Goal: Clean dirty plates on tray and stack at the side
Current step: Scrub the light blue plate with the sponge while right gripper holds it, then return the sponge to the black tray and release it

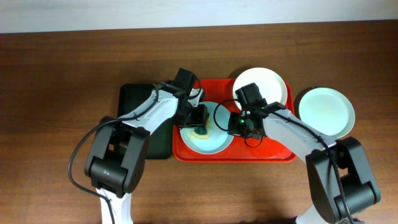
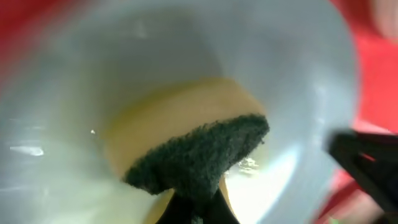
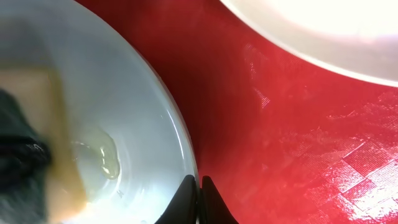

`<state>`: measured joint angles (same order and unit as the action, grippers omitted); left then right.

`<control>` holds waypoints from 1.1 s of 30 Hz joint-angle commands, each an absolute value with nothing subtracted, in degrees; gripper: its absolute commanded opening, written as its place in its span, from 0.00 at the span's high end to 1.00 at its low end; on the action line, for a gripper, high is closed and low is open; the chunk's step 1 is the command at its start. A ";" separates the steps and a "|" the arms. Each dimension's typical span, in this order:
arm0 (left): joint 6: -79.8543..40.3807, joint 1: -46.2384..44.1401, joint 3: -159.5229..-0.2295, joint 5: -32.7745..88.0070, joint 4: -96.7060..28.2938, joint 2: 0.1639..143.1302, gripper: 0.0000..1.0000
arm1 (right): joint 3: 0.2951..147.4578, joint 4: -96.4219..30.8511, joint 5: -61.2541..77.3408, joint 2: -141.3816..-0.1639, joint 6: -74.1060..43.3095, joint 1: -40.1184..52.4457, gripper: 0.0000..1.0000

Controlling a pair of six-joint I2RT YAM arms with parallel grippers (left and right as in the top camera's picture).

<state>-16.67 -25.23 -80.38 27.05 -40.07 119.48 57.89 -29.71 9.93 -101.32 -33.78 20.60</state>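
A pale blue-green plate [image 1: 214,140] [image 2: 186,43] [image 3: 118,87] lies on the left half of the red tray [image 1: 273,152] [image 3: 280,137]. My left gripper [image 1: 198,118] [image 2: 198,208] is shut on a yellow sponge with a dark green scouring face [image 1: 200,132] [image 2: 199,155], which is pressed into the plate's bowl. My right gripper [image 1: 239,124] [image 3: 199,186] is shut on that plate's right rim. A yellowish wet smear [image 3: 102,155] lies in the plate beside the sponge [image 3: 37,112]. A white plate [image 1: 267,84] [image 3: 323,31] rests on the tray's far right corner.
Another pale blue-green plate [image 1: 326,112] sits on the wooden table to the right of the tray. A smaller dark tray [image 1: 134,99] lies against the red tray's left side, partly under my left arm.
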 commanded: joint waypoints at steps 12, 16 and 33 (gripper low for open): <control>-12.25 -14.50 -87.74 29.85 -51.92 105.36 1.00 | 57.36 -30.63 9.43 -101.65 -32.80 20.56 0.96; -12.25 -11.27 -87.74 11.97 -58.30 100.95 1.00 | 57.36 -30.63 9.43 -101.65 -32.80 20.56 0.96; -9.74 -8.67 -71.92 0.84 -50.09 106.85 1.00 | 57.36 -30.61 9.39 -101.65 -32.80 20.56 0.96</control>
<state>-10.48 -8.64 -73.76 1.72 -51.88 105.16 57.89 -30.17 9.98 -101.32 -32.93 20.60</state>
